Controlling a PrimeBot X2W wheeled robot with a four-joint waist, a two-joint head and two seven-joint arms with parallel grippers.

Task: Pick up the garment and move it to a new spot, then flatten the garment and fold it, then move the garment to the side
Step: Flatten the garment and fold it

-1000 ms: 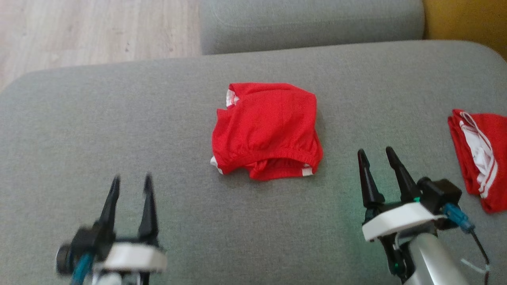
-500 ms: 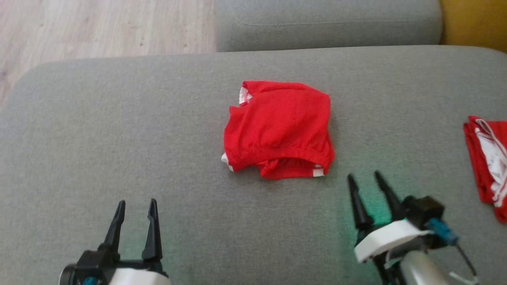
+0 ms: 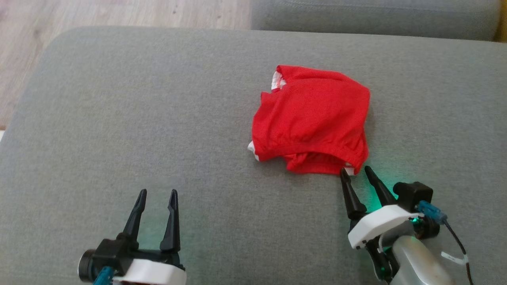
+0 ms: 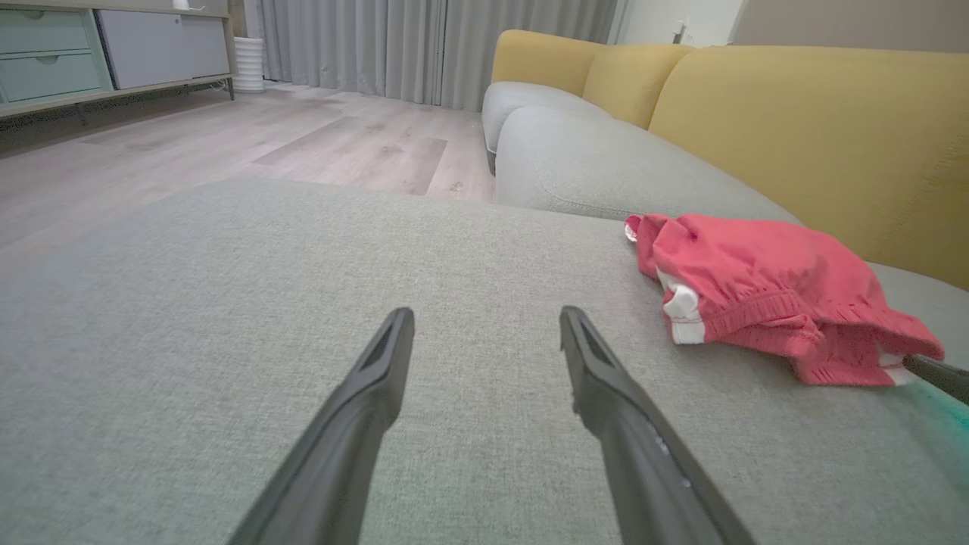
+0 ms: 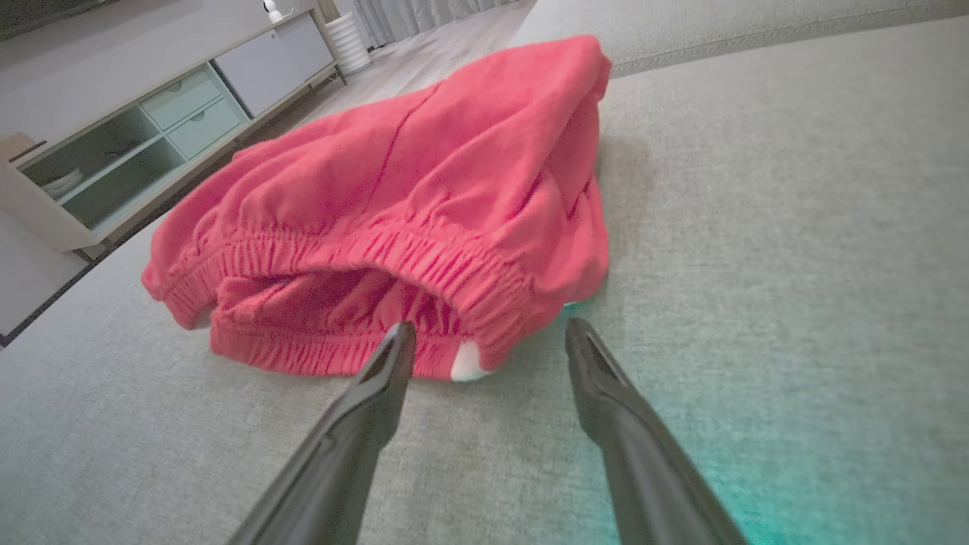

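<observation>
The garment (image 3: 313, 118) is a pair of red shorts with white trim, folded into a compact bundle on the grey sofa seat (image 3: 158, 118). My right gripper (image 3: 355, 174) is open, its fingertips just short of the bundle's near right corner, by the elastic waistband (image 5: 424, 257). In the right wrist view the gripper (image 5: 488, 337) frames that corner without holding it. My left gripper (image 3: 157, 194) stands open over bare cushion, well to the left of the garment (image 4: 764, 288), nothing between its fingers (image 4: 378, 363).
Wooden floor (image 3: 119, 12) lies beyond the seat's far left edge. Another grey cushion (image 3: 376, 18) sits behind, and yellow backrests (image 4: 795, 129) rise at the sofa's far side. A low cabinet (image 5: 151, 129) stands across the room.
The head camera has turned left, so the second red garment at the right edge left the picture. My right gripper has closed in on the bundle's near right corner; both stay open.
</observation>
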